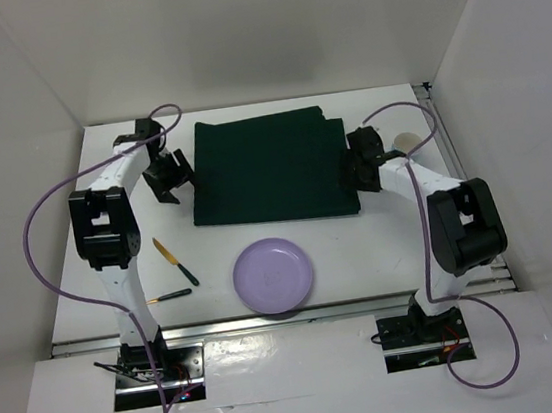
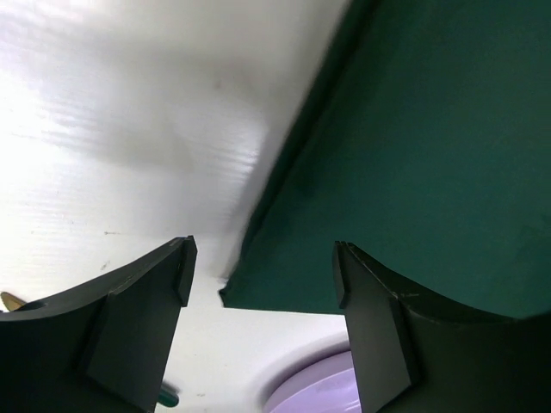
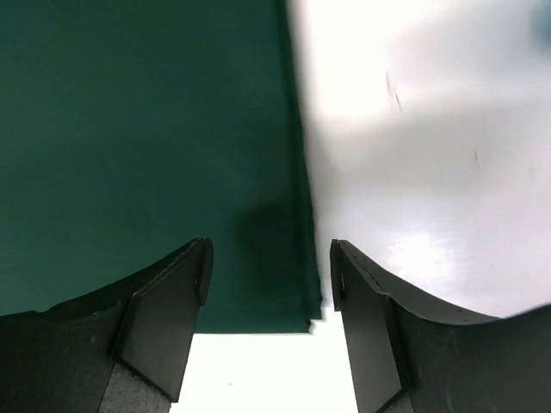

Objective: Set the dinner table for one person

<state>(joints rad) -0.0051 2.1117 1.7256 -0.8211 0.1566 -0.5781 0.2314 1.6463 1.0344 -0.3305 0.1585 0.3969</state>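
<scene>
**A:** From above, how do the hands stand?

**B:** The left gripper [image 1: 174,182] has its jaws apart and holds nothing. It hangs at the left edge of the dark green mat [image 1: 266,167]. The right gripper [image 1: 350,169] is at the mat's right edge, near the front corner. Its jaws are too small to read from this view.

**A:** And the dinner table?

**B:** The dinner table [image 1: 363,256] lies flat under everything, its long axis running left to right across the view. The mat lies on its far half, with its long side running the same way. A purple plate [image 1: 273,275] sits towards the front edge, just clear of the mat. Left of the plate lie a knife [image 1: 175,262] with a yellow blade and a second small utensil [image 1: 169,296]. A pale cup [image 1: 407,139] stands behind the right arm.

**A:** The left wrist camera?

**B:** The dark fingers [image 2: 138,327] are wide apart and empty. The mat's near corner shows between them, with white tabletop to its left and the plate's rim at the bottom.

**A:** The right wrist?

**B:** There too the fingers [image 3: 155,318] are apart and clamped on nothing. The mat's edge runs down between them to its corner, with bare table on the right. I cannot tell whether the tips touch the cloth.
</scene>
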